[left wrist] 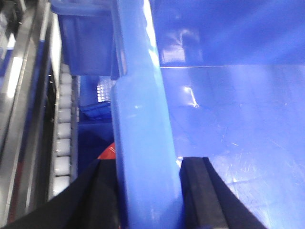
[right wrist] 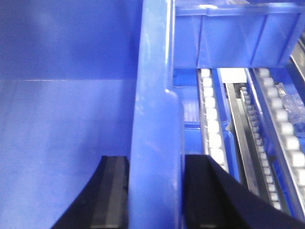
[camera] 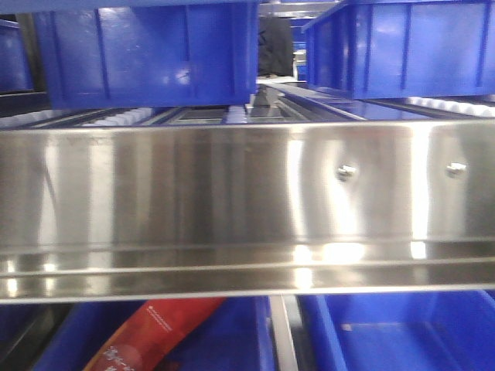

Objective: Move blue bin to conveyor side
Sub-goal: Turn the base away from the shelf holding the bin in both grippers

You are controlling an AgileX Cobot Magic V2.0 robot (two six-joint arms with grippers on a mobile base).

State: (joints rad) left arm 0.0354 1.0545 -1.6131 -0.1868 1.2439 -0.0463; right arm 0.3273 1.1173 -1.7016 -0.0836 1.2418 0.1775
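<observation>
the large glossy blue plastic bin has a thick rim wall running straight up between the jaws of the left gripper, and its smooth inner floor spreads away to the right of that wall. in the right wrist view a rim wall of the bin passes between the jaws of the right gripper, with the bin's inside on the left.

outside the left-held wall a track of white plastic rollers runs close alongside, and a second blue bin sits ahead. outside the right-held wall lie several rows of white rollers, with a ribbed blue bin across their far end.

from the front, a wide shiny stainless-steel rail with two screws crosses the middle. blue bins stand above and below it, and a red packet lies in the lower left one. this view does not show which bin is held.

both pairs of jaws are narrow, their black pads set against either face of the wall and gripping it.
</observation>
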